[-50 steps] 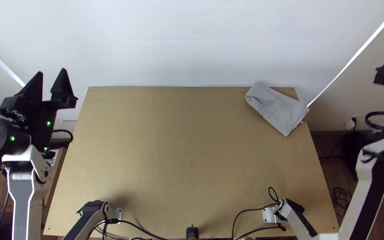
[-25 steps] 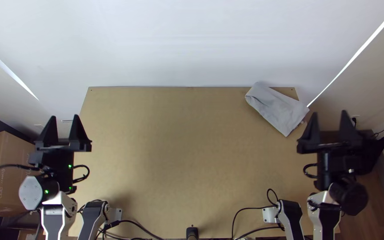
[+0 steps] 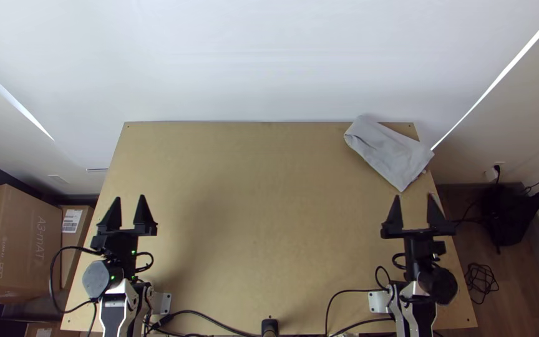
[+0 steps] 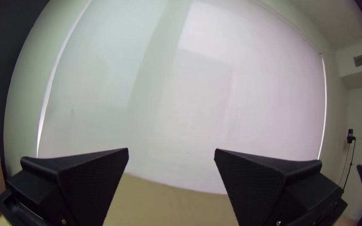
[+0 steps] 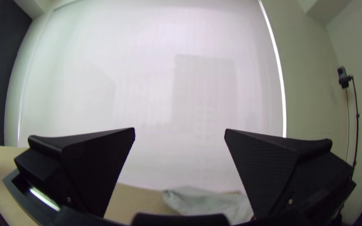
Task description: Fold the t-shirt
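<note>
In the top view the grey t-shirt [image 3: 389, 153] lies folded into a narrow bundle across the table's far right corner, slightly over the edge. My left gripper [image 3: 126, 212] stands open over the table's left side, far from the cloth. Nearer the shirt, my right gripper [image 3: 414, 212] is open a little below it in the picture, apart from it. The left wrist view has my left gripper [image 4: 171, 152] with a wide gap between its fingers. In the right wrist view the t-shirt [image 5: 208, 201] appears beyond my right gripper [image 5: 180, 132], whose fingers hold nothing.
The wooden table [image 3: 263, 187] has a white wall or screen [image 3: 269, 62] along its far edge. Black cables [image 3: 210, 319] run along the near edge by the arm bases. Cardboard boxes [image 3: 17, 240] stand left of the table, and a black bag [image 3: 511, 212] is on the floor at right.
Both arms have drawn back toward the table's near side and inward, the left gripper moving rightward and the right gripper leftward. The t-shirt has stayed put.
</note>
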Action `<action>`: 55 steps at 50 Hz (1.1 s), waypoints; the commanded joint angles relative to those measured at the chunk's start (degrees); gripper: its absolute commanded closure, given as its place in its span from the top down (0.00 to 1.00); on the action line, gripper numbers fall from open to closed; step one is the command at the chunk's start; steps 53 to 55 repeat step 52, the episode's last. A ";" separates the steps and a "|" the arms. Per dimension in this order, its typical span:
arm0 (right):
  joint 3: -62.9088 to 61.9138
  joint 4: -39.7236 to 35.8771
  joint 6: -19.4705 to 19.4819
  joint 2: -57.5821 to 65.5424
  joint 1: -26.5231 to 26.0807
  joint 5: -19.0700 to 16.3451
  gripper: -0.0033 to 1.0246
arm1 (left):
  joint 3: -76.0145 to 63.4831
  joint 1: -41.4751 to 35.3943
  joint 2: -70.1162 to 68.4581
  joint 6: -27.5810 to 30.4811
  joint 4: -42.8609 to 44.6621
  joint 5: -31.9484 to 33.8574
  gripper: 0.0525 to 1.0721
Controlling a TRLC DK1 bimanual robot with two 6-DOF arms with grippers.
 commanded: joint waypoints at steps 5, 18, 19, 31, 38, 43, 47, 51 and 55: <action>-1.63 -17.78 9.95 -0.28 3.31 6.45 0.96 | -4.80 -0.38 -0.67 -3.13 -3.99 0.26 0.96; -1.19 -23.58 4.94 -0.10 -0.12 7.68 0.96 | -4.71 -0.11 -0.05 1.00 -12.95 0.17 0.96; -1.19 -23.58 4.94 -0.10 -0.03 7.68 0.96 | -4.71 -0.20 -0.49 1.00 -12.87 0.17 0.96; -1.19 -23.58 4.94 -0.10 0.06 7.68 0.96 | -4.71 -0.29 -0.58 1.00 -12.87 0.17 0.96; -1.28 -23.58 4.94 -0.10 0.06 7.68 0.96 | -4.71 -0.20 -0.58 1.00 -12.87 0.17 0.96; -1.28 -23.58 4.94 -0.10 0.06 7.68 0.96 | -4.71 -0.20 -0.58 0.91 -12.87 0.17 0.96; -1.19 -23.58 4.94 -0.10 0.06 7.68 0.96 | -4.71 -0.20 -0.58 1.00 -12.87 0.17 0.96; -1.19 -23.58 4.94 -0.10 0.06 7.68 0.96 | -4.71 -0.20 -0.58 1.00 -12.87 0.17 0.96; -1.19 -23.58 4.94 -0.10 0.06 7.68 0.96 | -4.71 -0.20 -0.58 1.00 -12.87 0.17 0.96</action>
